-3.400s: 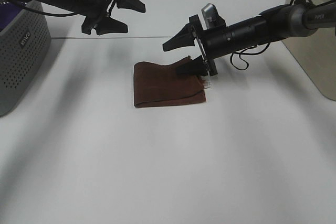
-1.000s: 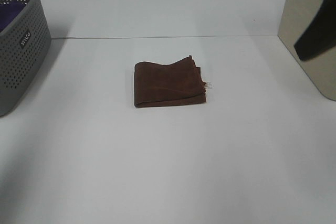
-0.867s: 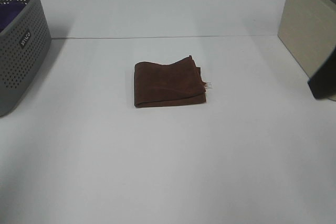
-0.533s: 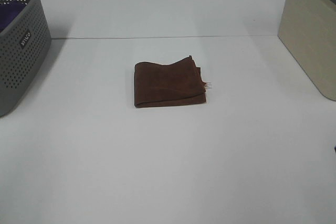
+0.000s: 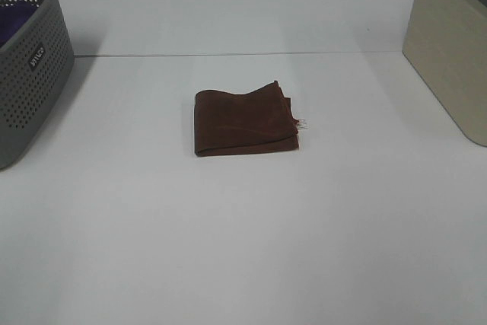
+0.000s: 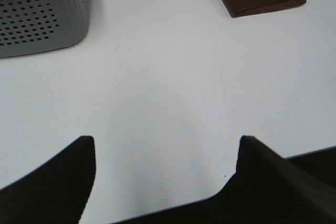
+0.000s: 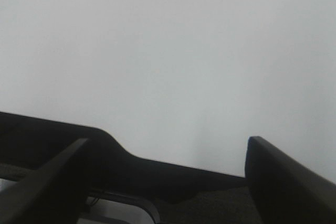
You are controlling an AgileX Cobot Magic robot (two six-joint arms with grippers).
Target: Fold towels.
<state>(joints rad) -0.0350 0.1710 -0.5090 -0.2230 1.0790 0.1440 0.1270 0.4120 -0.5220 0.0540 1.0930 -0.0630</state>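
Towel [image 5: 243,122] folded, flat on counter [image 5: 243,249], well right of grey basket [image 5: 30,58]. Left jaws [image 6: 167,174] wide, empty, nearer; right jaws [image 7: 165,177] wide, empty, towel unseen.

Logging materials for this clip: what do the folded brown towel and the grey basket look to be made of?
Towel: soft matte fabric, probably fuzzy microfibre or terry; it folds in thick rounded layers, frayed thread at one corner. Basket: likely moulded plastic; rigid grey wall with regular round holes.
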